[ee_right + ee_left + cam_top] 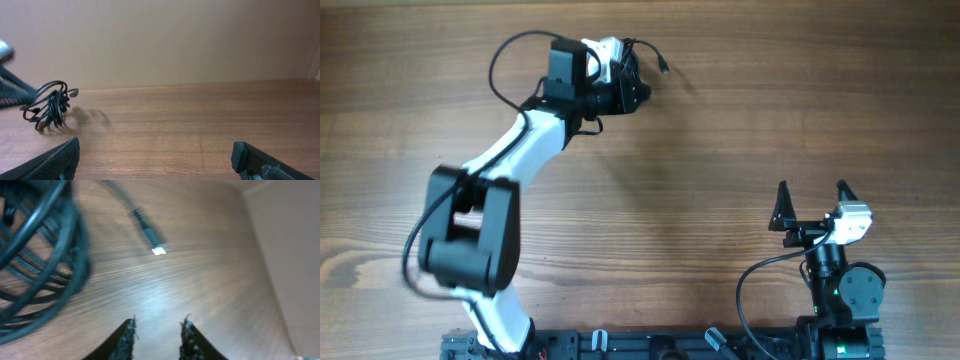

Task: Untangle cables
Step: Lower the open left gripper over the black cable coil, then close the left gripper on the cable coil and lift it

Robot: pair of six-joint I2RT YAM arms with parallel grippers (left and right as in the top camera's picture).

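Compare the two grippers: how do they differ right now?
The left gripper has its jaws narrowly apart; the right gripper stands wide open. Left reaches far across the table beside the cables; right sits at the near edge, away from them. Neither shows anything between its jaws.

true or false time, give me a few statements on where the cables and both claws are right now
1. The right claw stands wide open with nothing in it. True.
2. The cables lie bunched beside the right claw. False: the bunch is far across the table, at the left claw.
3. A plug end sticks out of the bunch. True.
4. The left claw is clamped on that plug end. False: bare wood shows between its fingertips, and the plug lies apart from them.
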